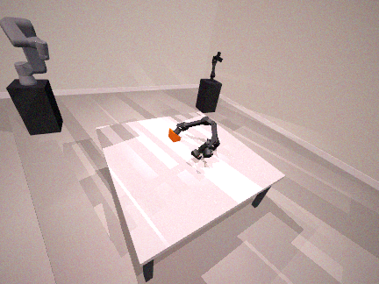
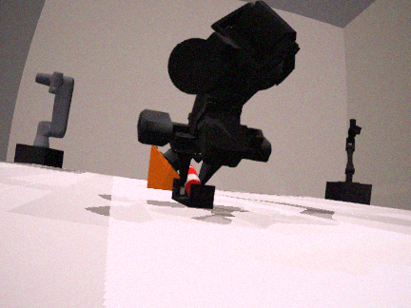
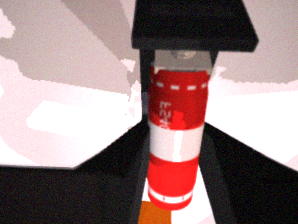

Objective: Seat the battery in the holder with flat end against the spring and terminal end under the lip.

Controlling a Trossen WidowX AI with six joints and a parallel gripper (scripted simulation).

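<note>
While the black gripper (image 2: 192, 177) grips the red-and-white cylindrical battery (image 3: 176, 135) tilted over the black holder (image 2: 195, 195), insertion proceeds; next, level gently.
</note>
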